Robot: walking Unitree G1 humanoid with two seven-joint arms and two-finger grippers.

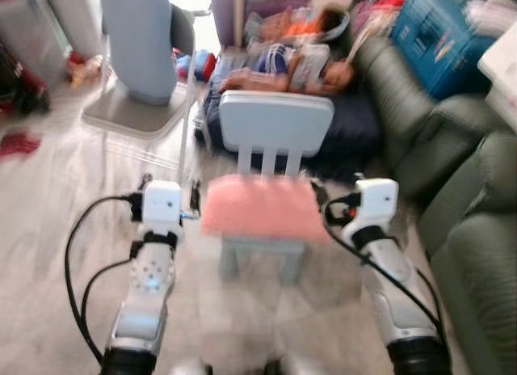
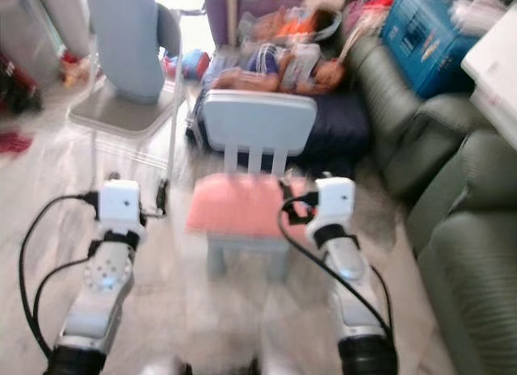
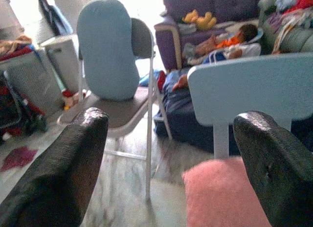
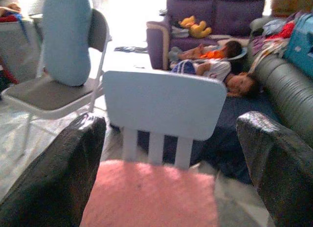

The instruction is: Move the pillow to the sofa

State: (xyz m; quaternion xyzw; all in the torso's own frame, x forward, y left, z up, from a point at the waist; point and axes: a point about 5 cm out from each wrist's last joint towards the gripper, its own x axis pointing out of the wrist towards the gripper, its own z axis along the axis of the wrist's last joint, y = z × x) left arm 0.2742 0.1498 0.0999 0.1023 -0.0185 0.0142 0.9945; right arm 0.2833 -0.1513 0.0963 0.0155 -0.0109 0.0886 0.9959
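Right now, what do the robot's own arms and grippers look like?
Both arms are silver with black collars near the base. Each wrist carries a white boxy housing, and black cables loop alongside. The left gripper and right gripper each have two thick, black, textured fingers.

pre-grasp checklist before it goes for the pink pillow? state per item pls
1. Target located: pink pillow lies on the seat of the small light-blue chair, in front of the robot. ok.
2. Left gripper open, nothing between the fingers; pillow sits off toward one finger, not centred. ok, needs alignment.
3. Right gripper open, pillow centred between the fingers. ok.
4. Contact with the pillow: neither gripper touches it in the wrist views. ok.
5. Image sharpness: head views are blurred, so fine spacing to the pillow is unclear. cannot tell.
6. Drop zone: green sofa on the robot's right; people lie on the dark mattress behind the chair. Free seat cannot tell.
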